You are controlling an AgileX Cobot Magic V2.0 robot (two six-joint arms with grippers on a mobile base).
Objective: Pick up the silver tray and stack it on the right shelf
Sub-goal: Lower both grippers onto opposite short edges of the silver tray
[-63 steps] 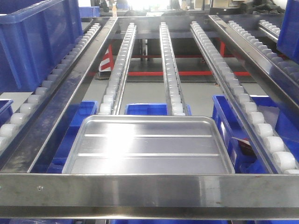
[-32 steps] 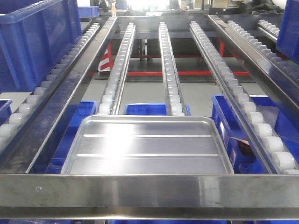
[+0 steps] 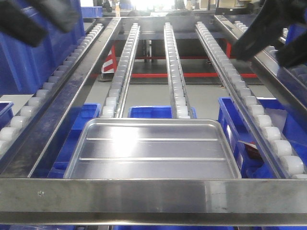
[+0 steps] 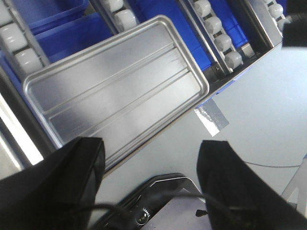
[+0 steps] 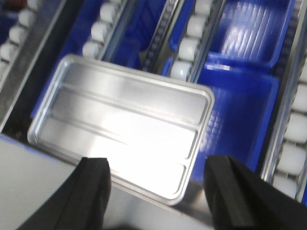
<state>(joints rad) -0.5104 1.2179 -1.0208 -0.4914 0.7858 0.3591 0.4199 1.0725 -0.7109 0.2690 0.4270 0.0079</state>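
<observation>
**Both arms swing in over the waiting tray**

Half a second ago the front view showed no arms. Now the left arm shows dark at its top left and the right arm at its top right, while the silver tray [image 3: 152, 148] has not shifted. The tray lies flat at the near end of the middle rack [image 3: 72, 91], across the two middle roller rails [image 3: 172, 67], with its near long edge just behind the front bar [image 3: 153, 194]. The left pincer [image 4: 151, 179] and right pincer [image 5: 163, 191] are both spread wide with nothing between their fingers, each hovering above the tray.

The tray looks like thin pressed metal: light, stiff and slick, so a pinch on its flat floor would likely slip. The low raised rim at either short end seems the best hold, one finger inside and one outside. Those ends overhang open gaps between the rails, with blue crates [image 3: 240, 139] below, so fingers have room there. The near edge is crowded by the front bar, and the rollers could let the tray creep if nudged.
</observation>
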